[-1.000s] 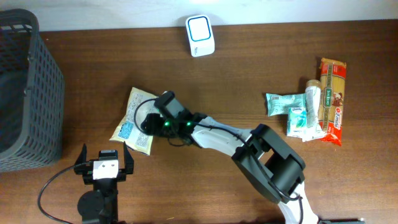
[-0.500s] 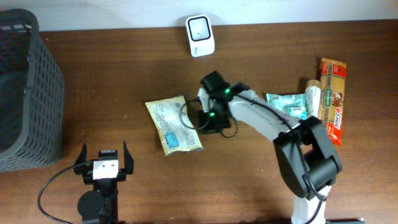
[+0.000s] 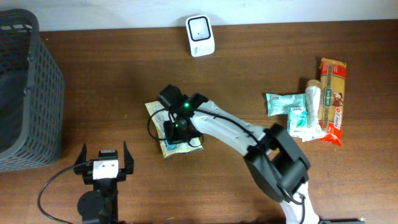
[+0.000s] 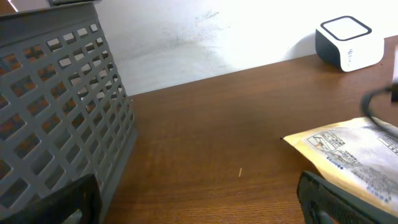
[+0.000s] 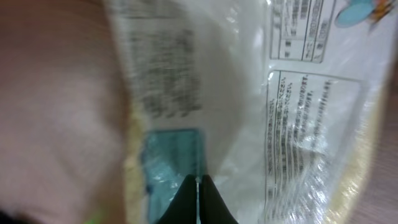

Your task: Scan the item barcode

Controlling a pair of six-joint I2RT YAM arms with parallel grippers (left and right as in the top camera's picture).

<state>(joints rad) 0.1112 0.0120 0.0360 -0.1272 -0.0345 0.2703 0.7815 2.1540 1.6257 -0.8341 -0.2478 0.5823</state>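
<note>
overhead: straight down, far | left wrist: low, forward | right wrist: close-up — packet (image 4: 354, 152) shared

Your overhead view is even and sharp; the right wrist view blurs on the packet (image 5: 249, 112); the wall (image 4: 205, 31) glares.

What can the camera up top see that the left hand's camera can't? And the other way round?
Only the overhead view shows the right arm reaching over the snack packet, and the pile of groceries on the right side, with the pasta pack.

Only the left wrist view shows the basket from the side, so you can see the square holes in its wall.

Both views show the basket, the white scanner, the snack packet and the brown table.
</note>
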